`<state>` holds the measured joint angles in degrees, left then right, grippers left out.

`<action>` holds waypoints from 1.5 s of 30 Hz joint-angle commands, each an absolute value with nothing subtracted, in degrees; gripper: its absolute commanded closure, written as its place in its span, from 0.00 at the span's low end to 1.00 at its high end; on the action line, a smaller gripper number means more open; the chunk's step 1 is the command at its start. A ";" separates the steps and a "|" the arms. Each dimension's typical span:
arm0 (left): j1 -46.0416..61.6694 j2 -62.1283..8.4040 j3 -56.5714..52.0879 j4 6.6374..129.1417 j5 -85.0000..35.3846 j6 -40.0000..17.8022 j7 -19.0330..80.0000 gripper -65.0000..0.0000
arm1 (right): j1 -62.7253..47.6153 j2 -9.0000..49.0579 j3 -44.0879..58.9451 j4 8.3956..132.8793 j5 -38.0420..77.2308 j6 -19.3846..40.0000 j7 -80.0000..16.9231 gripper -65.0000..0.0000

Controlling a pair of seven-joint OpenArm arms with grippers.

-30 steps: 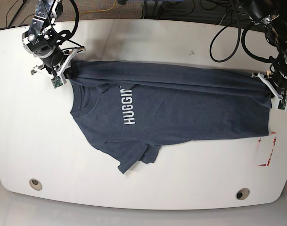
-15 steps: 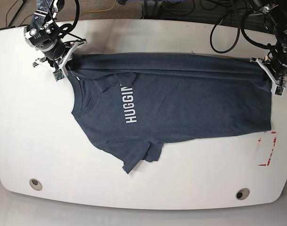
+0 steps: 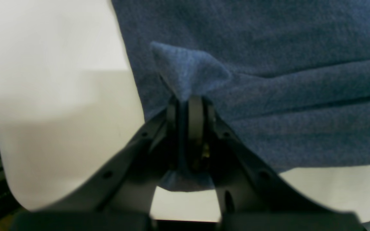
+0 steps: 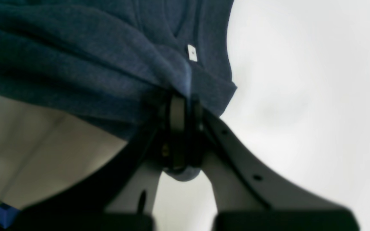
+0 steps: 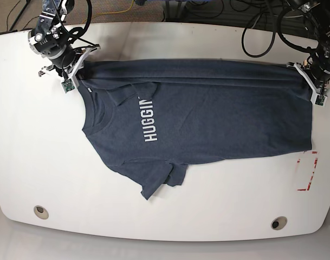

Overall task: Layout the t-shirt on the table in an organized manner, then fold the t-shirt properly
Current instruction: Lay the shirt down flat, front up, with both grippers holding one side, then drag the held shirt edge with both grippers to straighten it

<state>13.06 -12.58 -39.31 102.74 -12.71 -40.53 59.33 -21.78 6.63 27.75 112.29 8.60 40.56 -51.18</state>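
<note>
1. White glossy desk (image 5: 170, 216) fills the base view, with dark cables off its far edge, two grey grommet holes (image 5: 40, 211) near the front edge and a red tape mark (image 5: 308, 172) beside the shirt's hem end.
2. The t-shirt (image 5: 208, 119) lies lengthwise across the desk, collar toward the right arm's side, hem toward the left arm's side. Its far edge is bunched into long folds; one sleeve (image 5: 162, 181) sticks out toward the front edge, partly folded under.
3. Right gripper (image 4: 185, 96): jaws closed on a pinch of fabric at the collar-end far corner. Cloth pokes out past the pads in the wrist view.
4. Left gripper (image 3: 188, 99): jaws closed on the hem-end far corner, with a small peak of fabric standing above the pinch.
5. Handling, my read: light, soft, limp knit. It drapes and wrinkles, won't hold shape, and slides easily on the glossy top. It likely needs tension between two grasp points to stay flat.
6. Grip points: corners and seams look best (shoulder seam, hem corners), since thicker stitching should slip less. Mid-panel pinches would just tent the cloth.
7. Writing: white block letters "HUGGIN" (image 5: 147, 120) on the chest, with the rest hidden under a fold. A small white tag (image 4: 191, 53) sits near the collar, with nothing readable.
</note>
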 commanded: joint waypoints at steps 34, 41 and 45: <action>5.05 -17.10 -44.09 106.51 -12.35 -40.00 60.09 0.30 | -18.86 5.93 28.18 116.18 8.13 40.00 -50.59 0.12; 7.78 -13.93 -41.89 106.59 -12.00 -40.00 59.82 0.35 | -17.45 1.98 28.18 116.09 8.04 40.00 -50.59 0.24; 8.48 -12.09 -41.71 106.33 -12.00 -40.00 59.74 0.46 | -17.10 1.10 28.18 116.00 8.04 40.00 -50.59 0.29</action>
